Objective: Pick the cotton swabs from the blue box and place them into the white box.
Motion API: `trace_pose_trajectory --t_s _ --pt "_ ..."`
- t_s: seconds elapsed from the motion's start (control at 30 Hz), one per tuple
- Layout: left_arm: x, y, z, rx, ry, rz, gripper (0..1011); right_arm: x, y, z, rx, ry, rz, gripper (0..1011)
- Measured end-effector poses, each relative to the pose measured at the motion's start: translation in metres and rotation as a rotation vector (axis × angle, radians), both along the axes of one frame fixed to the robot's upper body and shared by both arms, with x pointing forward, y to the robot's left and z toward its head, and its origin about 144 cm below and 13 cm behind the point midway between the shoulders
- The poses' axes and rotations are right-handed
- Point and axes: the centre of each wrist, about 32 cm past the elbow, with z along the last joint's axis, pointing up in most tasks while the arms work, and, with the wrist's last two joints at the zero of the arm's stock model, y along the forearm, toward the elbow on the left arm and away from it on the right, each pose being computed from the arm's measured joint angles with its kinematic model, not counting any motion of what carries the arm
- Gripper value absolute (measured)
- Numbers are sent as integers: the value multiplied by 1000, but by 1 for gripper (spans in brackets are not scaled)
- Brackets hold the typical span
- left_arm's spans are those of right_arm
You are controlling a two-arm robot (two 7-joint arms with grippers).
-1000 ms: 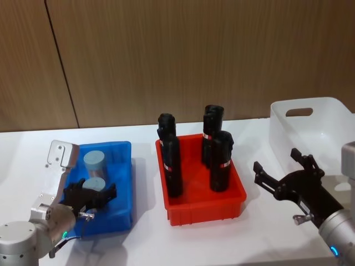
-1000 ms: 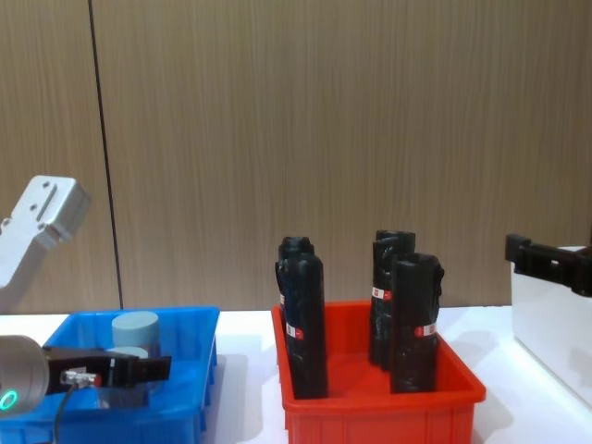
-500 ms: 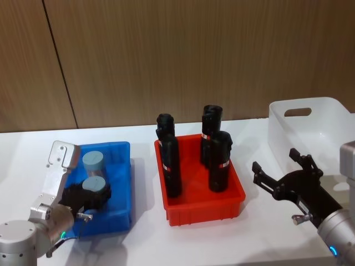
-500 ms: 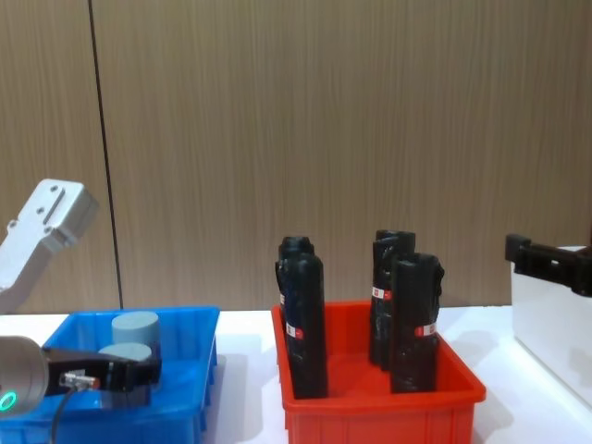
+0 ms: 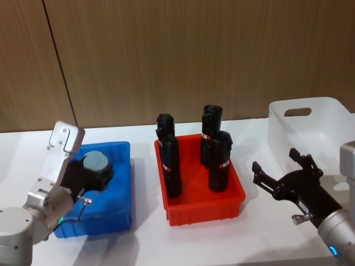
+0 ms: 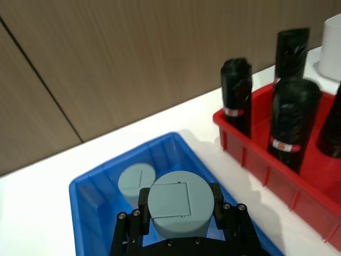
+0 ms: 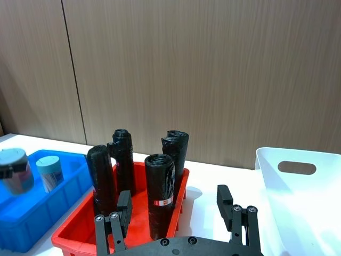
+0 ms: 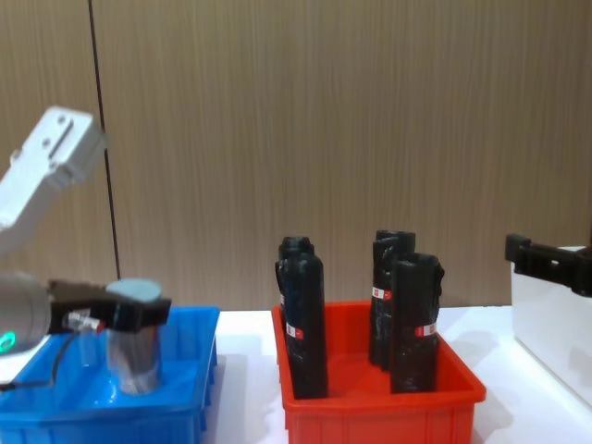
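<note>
One sec ago the left gripper (image 6: 179,206) was down in the blue box (image 5: 119,185) w/ its fingers either side of a jar. Half a sec ago they'd pinched in on it. Now the arm's come up and the held swab jar (image 5: 97,162) hangs upright over the box, fingers tight on both sides just under the lid. In chest view the lid sits above the box's back rim. Everything else looks the same as before, right arm incl.

Room to move: the white box (image 5: 283,130) is at the far right of the table (image 5: 144,238), top open, handle cutout on its back wall. There's a bare strip of table btwn the blue box and the red bin (image 5: 202,213). The gap btwn red bin and white box has the right gripper (image 5: 274,159) hovering in it, jaws spread wide, nothing in them.

In the way: the red bin sits right btwn the two boxes. Four rolls of black plastic bags stand upright in it, way taller than its rim.

The second swab jar (image 6: 136,181) is on the blue box floor, just behind the held one, toward the far wall.
</note>
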Motion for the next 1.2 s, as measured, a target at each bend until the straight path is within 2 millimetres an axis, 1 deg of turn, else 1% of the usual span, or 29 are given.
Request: trace_pose_trajectory --t_s 0.27,0.63,1.0,1.2 --pt "-4 -5 24 16 -61 -89 669 0 0 0 0 0 0 1002" --pt "-3 -10 41 -7 -80 -229 669 0 0 0 0 0 0 1001" --pt "4 -16 53 -63 -78 -393 669 0 0 0 0 0 0 1001" --pt "16 -20 62 -88 -67 -501 669 0 0 0 0 0 0 1001"
